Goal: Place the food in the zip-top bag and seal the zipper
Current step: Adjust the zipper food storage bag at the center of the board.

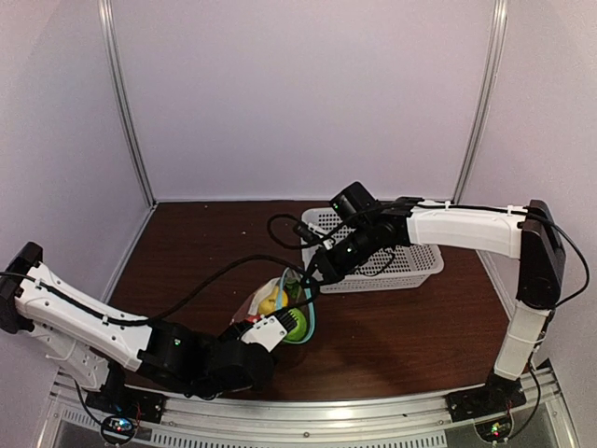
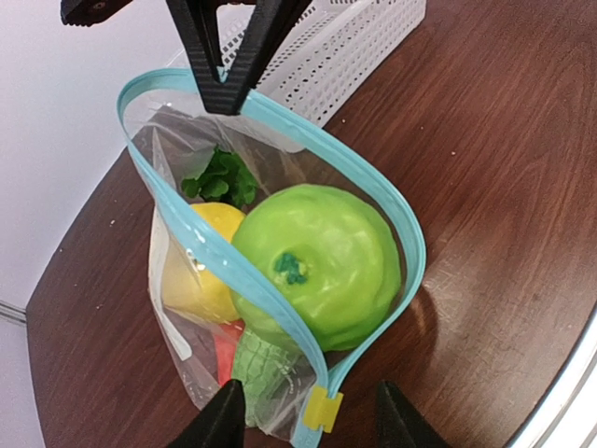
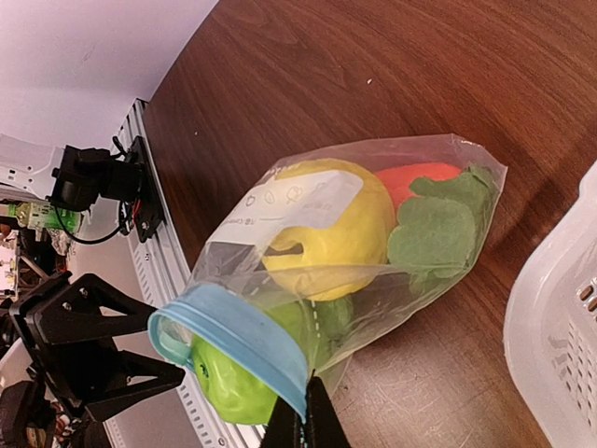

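Note:
The clear zip-top bag [image 1: 280, 301] lies in the middle of the table with its mouth open. In the left wrist view the teal zipper [image 2: 233, 271] loops around the green apple [image 2: 317, 266]. The yellow fruit [image 2: 201, 271], red carrot [image 2: 227, 350] with leafy top [image 2: 221, 177] and green oblong vegetable [image 2: 266, 369] sit behind it inside the bag. My left gripper [image 2: 312, 431] is open, its fingers on either side of the yellow slider [image 2: 322, 409]. My right gripper [image 3: 308, 397] is shut on the zipper's far end [image 3: 242, 336] and holds it up.
A white perforated basket [image 1: 373, 254] stands just behind the bag to the right, and it also shows in the left wrist view [image 2: 326, 47] and the right wrist view [image 3: 560, 327]. The table's metal front rail [image 1: 308, 411] is close to my left gripper.

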